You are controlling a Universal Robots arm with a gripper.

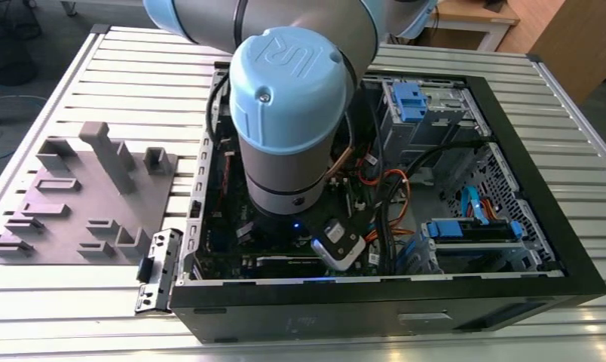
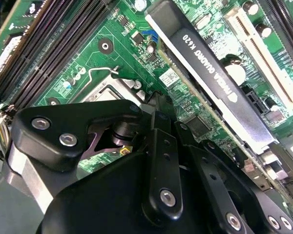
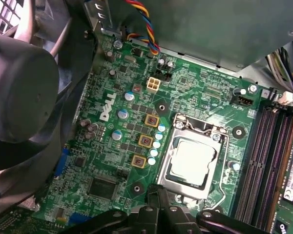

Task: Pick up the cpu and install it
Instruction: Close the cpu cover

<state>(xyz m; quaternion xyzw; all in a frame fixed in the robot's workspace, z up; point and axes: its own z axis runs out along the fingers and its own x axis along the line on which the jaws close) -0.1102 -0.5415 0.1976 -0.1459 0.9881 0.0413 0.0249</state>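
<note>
Silvery chip, the cpu [image 3: 193, 161], lies seated inside the metal socket frame [image 3: 168, 158] on the green motherboard [image 3: 112, 161]; the black end effector [image 3: 158, 202] hovers just beside it; its grip is together, holding nothing.

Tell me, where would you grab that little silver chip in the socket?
The cpu lies flat, sunk inside the metal frame, so only its top face is exposed. Probably best to come straight down from above and pinch two opposite edges of the raised top. The frame hems it in against any sideways approach.
</note>
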